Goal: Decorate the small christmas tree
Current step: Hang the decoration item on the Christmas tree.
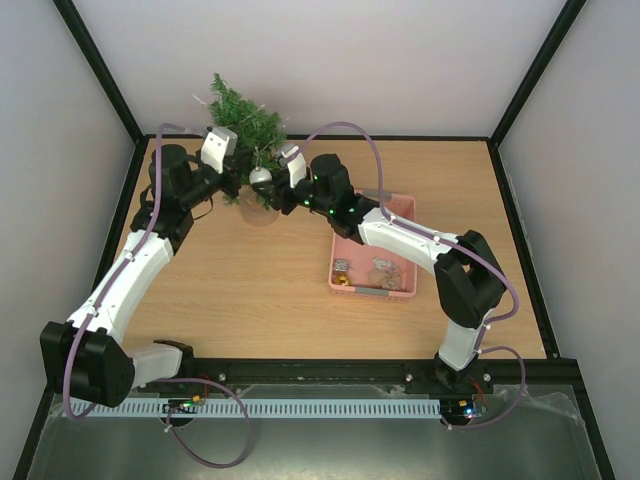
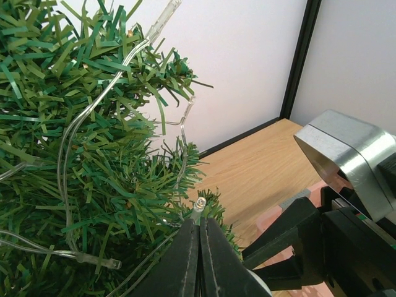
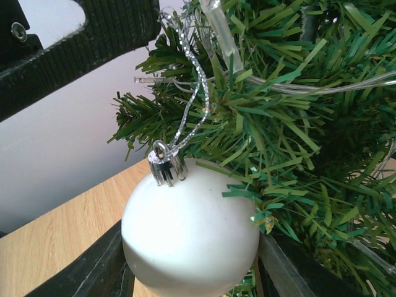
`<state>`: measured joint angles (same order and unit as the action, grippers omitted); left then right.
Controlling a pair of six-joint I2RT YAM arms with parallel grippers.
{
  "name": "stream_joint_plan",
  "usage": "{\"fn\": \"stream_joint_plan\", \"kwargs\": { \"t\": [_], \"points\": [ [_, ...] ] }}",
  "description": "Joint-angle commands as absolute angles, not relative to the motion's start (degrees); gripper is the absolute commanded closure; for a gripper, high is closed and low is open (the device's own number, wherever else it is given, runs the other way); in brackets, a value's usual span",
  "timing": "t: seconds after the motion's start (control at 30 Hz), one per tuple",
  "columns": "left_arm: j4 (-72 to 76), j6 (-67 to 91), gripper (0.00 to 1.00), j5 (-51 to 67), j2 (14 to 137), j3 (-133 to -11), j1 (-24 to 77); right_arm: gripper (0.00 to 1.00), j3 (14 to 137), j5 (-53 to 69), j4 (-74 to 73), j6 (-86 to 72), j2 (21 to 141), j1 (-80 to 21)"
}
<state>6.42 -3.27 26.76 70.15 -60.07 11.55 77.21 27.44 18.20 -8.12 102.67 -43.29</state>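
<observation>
The small christmas tree (image 1: 245, 115) stands at the back of the table, wound with a clear light string (image 2: 68, 142). My left gripper (image 1: 238, 172) reaches in from the left. In the left wrist view it (image 2: 199, 226) is shut on a silver thread, with one bulb (image 2: 199, 204) poking out past its tips. My right gripper (image 1: 266, 180) reaches in from the right. It (image 3: 189, 272) is shut on a white ball ornament (image 3: 189, 232). The ball's silver thread (image 3: 192, 80) runs up to my left gripper's tips. The ball also shows in the top view (image 1: 259, 175).
A pink plastic basket (image 1: 400, 208) sits right of the tree under my right arm, with a few small ornaments (image 1: 383, 268) inside. Black frame posts and white walls close the table's back and sides. The two grippers are close together at the tree's front.
</observation>
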Motion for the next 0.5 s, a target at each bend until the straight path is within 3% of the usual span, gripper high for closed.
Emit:
{"fn": "stream_joint_plan", "kwargs": {
  "t": [0.0, 0.47],
  "points": [
    [7.8, -3.7, 0.98, 28.3, 69.7, -61.6, 11.2, 0.55, 77.7, 26.9, 18.3, -8.2, 102.3, -42.9],
    [8.8, -3.6, 0.98, 28.8, 70.9, -61.5, 11.3, 0.55, 75.8, 26.4, 19.4, -9.3, 101.1, -42.3]
  ]
}}
